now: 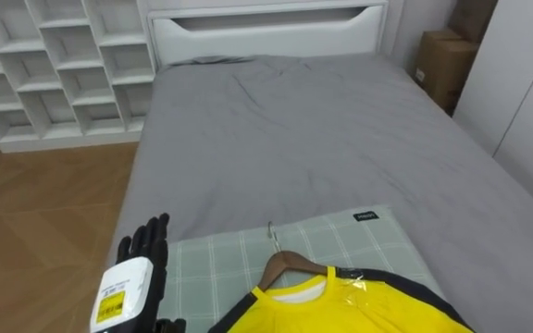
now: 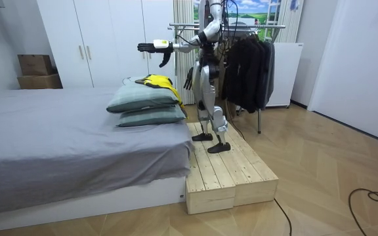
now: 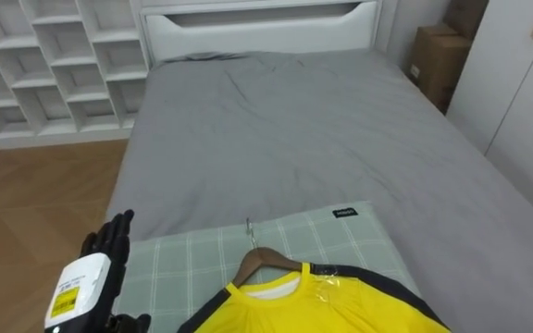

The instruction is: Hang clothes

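The left hand point(image 1: 148, 250) hovers with fingers straight and spread, grasping nothing. Just to its right, on the green checked pillow point(image 1: 340, 236), lies the yellow shirt point(image 1: 359, 305) on a wooden hanger point(image 1: 290, 264), apart from the hand. Beyond the fingertips stretches the grey bed point(image 1: 313, 139). The right hand point(image 2: 188, 80) hangs by the hip; it is open. Behind the robot stands a clothes rack point(image 2: 248, 29).

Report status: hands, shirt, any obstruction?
Left hand open, raised above pillow edge; right hand low at hip. Yellow shirt on hanger, lying on pillow, ungrasped. Nothing blocking it.
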You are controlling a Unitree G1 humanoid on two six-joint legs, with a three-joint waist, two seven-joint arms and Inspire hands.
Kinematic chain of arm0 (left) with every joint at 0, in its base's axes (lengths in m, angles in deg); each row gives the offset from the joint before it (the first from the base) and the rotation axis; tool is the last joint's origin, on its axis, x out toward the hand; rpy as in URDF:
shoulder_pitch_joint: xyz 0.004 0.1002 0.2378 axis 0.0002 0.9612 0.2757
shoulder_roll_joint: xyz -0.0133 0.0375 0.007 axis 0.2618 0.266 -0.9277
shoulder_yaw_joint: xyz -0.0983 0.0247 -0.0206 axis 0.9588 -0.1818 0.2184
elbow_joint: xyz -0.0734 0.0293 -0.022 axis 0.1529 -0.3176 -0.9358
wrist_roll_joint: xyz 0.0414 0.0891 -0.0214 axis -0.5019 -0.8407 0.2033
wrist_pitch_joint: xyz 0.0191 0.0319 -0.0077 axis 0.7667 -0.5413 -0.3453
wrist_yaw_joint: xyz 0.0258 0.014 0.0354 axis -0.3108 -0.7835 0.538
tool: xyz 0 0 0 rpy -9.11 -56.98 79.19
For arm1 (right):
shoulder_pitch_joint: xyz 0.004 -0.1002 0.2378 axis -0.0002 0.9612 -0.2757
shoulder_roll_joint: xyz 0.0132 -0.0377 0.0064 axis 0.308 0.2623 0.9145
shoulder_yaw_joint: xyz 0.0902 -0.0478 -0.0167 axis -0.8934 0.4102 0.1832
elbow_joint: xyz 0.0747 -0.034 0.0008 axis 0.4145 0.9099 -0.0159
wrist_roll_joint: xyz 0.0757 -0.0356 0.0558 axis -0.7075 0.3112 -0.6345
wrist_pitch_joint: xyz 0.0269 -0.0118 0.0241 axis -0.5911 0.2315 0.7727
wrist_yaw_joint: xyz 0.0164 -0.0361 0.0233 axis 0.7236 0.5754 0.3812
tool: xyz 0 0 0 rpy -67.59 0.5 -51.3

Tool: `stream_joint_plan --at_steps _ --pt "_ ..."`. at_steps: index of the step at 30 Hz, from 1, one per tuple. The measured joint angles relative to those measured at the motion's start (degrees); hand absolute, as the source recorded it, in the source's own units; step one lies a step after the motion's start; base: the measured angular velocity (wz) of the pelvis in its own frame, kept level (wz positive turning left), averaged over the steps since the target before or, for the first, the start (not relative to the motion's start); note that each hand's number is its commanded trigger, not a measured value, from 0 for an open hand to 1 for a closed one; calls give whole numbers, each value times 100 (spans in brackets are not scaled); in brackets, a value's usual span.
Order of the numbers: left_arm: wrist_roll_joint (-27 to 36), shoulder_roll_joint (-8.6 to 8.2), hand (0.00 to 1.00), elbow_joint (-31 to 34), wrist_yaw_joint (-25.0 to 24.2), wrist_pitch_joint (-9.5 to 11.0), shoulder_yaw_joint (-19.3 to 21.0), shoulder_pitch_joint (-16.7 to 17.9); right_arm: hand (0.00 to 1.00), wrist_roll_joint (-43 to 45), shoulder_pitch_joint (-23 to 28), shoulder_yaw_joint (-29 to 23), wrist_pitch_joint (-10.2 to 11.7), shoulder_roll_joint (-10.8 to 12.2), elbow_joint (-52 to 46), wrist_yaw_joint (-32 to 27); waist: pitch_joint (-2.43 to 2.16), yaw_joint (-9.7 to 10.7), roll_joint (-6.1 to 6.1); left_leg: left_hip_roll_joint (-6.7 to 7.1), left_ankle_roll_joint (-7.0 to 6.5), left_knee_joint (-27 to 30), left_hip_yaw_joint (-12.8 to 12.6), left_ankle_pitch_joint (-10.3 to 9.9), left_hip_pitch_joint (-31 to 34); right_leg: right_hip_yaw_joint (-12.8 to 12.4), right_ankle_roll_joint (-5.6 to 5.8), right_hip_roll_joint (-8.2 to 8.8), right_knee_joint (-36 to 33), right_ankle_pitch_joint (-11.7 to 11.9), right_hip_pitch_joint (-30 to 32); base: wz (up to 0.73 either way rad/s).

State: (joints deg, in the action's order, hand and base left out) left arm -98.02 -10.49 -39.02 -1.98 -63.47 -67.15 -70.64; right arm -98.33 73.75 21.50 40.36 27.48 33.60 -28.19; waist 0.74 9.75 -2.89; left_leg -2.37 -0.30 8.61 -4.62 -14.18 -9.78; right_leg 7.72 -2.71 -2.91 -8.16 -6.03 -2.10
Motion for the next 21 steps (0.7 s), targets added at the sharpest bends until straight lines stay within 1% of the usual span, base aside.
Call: stream_joint_plan --at_steps 2,3,5,7,11,12,14,18,21 --pt "0 -6 0 -66 -52 -3 -4 -7 0 8 -16 -1 -3 0 1 -4 11 74 17 0 0 0 -4 0 -4 3 0 2 -17 0 2 0" --pt "1 -14 0 -158 -139 -7 -7 -38 0 4 -32 -1 -4 0 5 -10 25 103 38 0 0 0 -10 0 -7 3 1 4 -30 -2 9 0" --pt "2 -21 0 -380 -260 -45 -56 -158 0 5 -46 -1 -4 4 8 -8 39 112 59 2 0 0 -13 0 -11 -18 3 4 -31 -4 12 -3" --pt "2 -47 0 -563 -421 -127 -116 -288 0 -3 -72 6 -17 15 4 1 68 116 107 2 0 1 -18 0 -10 -37 3 27 -33 -5 20 -2" --pt "2 -117 0 -765 -627 -147 -208 -384 0 -3 -70 7 -35 14 6 21 51 114 119 2 0 1 -36 0 -37 -56 2 25 -50 -4 11 -1" --pt "2 -143 0 -817 -663 -154 -212 -392 0 -2 -68 7 -35 13 7 29 40 118 118 2 0 2 -46 0 -44 -64 0 24 -55 -3 8 -3" --pt "2 -146 0 -820 -758 -155 -215 -396 0 -3 -63 6 -35 11 8 43 35 124 116 -1 0 4 -47 0 -47 -67 -5 21 -58 2 7 0" --pt "2 -147 0 -823 -882 -161 -216 -396 0 0 -54 4 -34 -1 9 56 8 131 89 -7 0 5 -81 0 -80 -115 -13 6 -69 8 -7 -5" --pt "2 -147 0 -953 -885 -154 -217 -415 0 0 -43 -4 -30 -1 2 83 -5 197 72 -9 0 3 -80 0 -96 -115 -13 2 -63 13 -28 0"
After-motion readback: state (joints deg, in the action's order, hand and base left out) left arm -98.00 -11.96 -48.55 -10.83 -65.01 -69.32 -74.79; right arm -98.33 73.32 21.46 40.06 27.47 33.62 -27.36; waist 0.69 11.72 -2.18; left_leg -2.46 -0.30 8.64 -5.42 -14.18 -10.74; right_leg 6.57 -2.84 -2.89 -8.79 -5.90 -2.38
